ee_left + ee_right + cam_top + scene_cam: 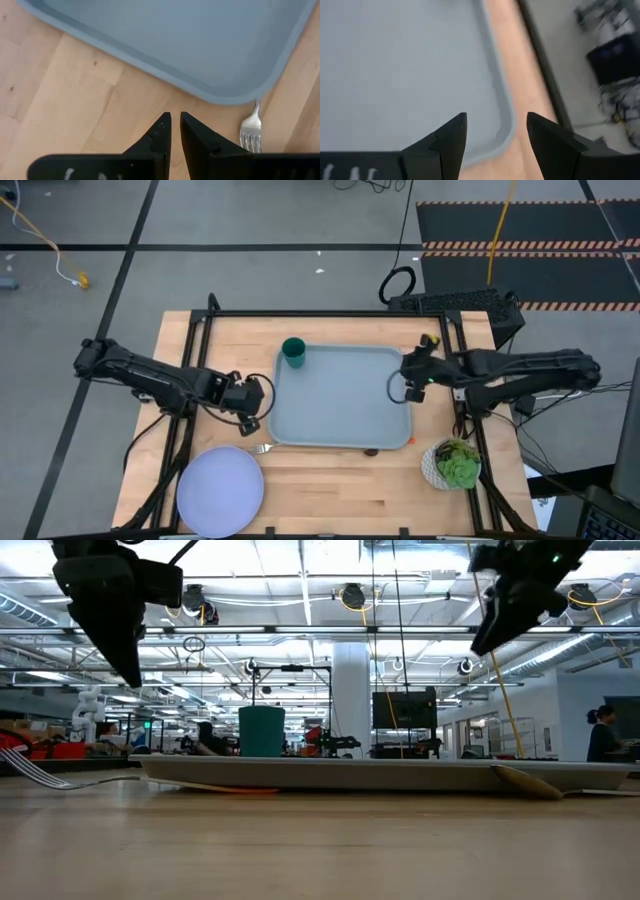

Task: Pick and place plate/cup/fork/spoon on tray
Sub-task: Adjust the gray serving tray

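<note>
The grey-blue tray (340,400) lies in the middle of the table. The dark green cup (293,352) stands upright in its far left corner, and shows in the low view (262,730). The lavender plate (220,492) lies flat at the table's near left. The fork's tines (262,447) stick out from under the tray's near left corner; its orange handle (240,789) lies beneath the tray. The spoon I cannot make out. My left gripper (175,122) hangs shut and empty above the wood beside that corner. My right gripper (496,125) is open and empty above the tray's right rim.
A white bowl of green leaves (455,463) stands near the table's near right corner. An orange bit (405,442) and a small dark object (371,450) show at the tray's near right edge. Black frame rails (190,370) run along the table's left, far and right sides.
</note>
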{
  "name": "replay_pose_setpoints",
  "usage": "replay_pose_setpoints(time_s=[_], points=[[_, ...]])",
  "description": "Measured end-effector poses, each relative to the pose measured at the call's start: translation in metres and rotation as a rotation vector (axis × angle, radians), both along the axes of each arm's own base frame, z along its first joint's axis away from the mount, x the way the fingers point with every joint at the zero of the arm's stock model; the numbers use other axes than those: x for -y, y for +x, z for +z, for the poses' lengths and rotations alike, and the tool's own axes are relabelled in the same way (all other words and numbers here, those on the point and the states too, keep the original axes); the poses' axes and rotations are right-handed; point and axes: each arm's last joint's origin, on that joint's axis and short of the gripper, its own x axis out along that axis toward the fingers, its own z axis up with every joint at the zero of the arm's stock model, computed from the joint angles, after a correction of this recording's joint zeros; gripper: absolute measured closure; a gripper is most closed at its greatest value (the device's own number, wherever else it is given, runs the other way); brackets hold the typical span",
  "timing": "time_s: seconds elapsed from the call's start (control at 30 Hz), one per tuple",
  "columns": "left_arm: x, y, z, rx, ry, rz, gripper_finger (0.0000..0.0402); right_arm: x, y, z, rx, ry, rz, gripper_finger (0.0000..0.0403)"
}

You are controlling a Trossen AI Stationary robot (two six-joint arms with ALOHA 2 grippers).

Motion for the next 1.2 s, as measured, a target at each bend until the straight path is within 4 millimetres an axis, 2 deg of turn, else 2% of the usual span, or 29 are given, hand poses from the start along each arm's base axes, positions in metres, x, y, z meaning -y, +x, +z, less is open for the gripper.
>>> replay_pose_setpoints(time_s=[0.27, 0.5, 0.6, 0.9, 1.2], points=[[0.002, -0.010, -0.004, -0.129, -0.106, 0.006, 0.0360, 0.026, 0.024, -0.024, -0.141, 0.095, -0.013, 0.0204], [0.006, -0.012, -0.004, -0.140, -0.099, -0.007, 0.0360, 0.063, 0.009, -0.042, -0.331, 0.166, -0.244, 0.0204], [0.008, -0.012, -0.004, -0.130, -0.068, -0.012, 0.0360, 0.073, 0.004, -0.046, -0.380, 0.193, -0.261, 0.0204], [0.017, -0.015, -0.003, -0.114, -0.017, -0.043, 0.0360, 0.067, -0.010, -0.083, -0.578, 0.254, -0.096, 0.0204], [0.020, -0.013, -0.003, -0.079, -0.019, -0.031, 0.0360, 0.068, -0.007, -0.111, -0.554, 0.308, 0.039, 0.0204]])
